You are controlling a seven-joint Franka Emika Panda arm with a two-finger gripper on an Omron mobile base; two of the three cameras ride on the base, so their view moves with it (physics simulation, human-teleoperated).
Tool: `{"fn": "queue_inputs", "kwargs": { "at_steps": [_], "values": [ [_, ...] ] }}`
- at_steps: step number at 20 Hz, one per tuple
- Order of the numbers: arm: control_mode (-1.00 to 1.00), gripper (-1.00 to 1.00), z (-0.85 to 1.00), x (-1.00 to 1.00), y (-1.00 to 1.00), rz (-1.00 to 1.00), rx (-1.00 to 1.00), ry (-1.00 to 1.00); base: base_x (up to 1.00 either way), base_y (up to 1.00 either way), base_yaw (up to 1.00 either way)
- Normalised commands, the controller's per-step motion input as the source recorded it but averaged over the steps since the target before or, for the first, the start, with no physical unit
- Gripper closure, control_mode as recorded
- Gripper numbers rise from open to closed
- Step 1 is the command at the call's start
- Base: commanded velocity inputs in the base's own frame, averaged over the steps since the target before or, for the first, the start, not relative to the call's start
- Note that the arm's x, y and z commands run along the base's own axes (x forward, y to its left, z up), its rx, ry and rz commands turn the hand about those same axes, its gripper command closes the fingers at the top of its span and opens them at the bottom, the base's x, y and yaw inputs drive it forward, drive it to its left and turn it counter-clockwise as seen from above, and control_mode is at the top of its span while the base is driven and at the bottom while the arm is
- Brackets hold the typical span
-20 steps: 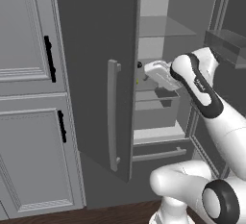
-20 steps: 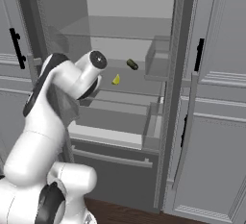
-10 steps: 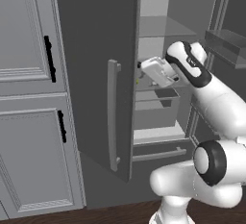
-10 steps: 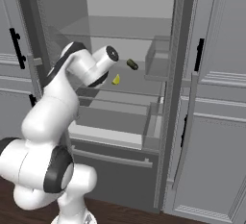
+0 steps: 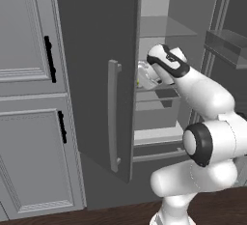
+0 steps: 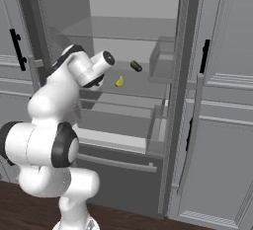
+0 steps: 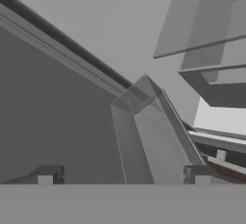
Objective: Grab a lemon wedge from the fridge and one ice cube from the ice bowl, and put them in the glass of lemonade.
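The white robot arm (image 6: 54, 105) bends up from its base and reaches into the tall dark grey fridge (image 5: 96, 74). The tiny bright yellow lemon wedge (image 6: 119, 81) sits on a clear glass shelf (image 6: 133, 88), tip pointing up, near a small dark green long thing (image 6: 136, 66). The hand (image 7: 122, 174) is wide open, holding nothing.
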Motion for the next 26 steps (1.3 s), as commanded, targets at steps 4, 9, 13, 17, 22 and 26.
{"fn": "queue_inputs", "kwargs": {
  "at_steps": [4, 9, 13, 17, 22, 26],
  "values": [
    [-1.0, -1.0, 0.0, -0.18, 0.88, 0.0, 0.04, -0.02, 0.0, 0.0, 0.0],
    [-1.0, -1.0, 0.0, -0.41, 1.0, 0.0, 0.02, -0.06, 0.0, 0.0, 0.0],
    [-1.0, -1.0, 0.01, -0.43, 1.0, 0.0, 0.0, -0.08, 0.0, 0.0, 0.0],
    [-1.0, -1.0, 0.08, -0.47, 1.0, 0.0, 0.0, -0.09, 0.0, 0.0, 0.0],
    [-1.0, -1.0, 0.29, -0.32, 1.0, 0.0, -0.01, -0.04, 0.0, 0.0, 0.0],
    [-1.0, -1.0, 0.18, -0.27, 0.36, 0.0, -0.02, 0.0, 0.0, 0.0, 0.0]
  ]
}}
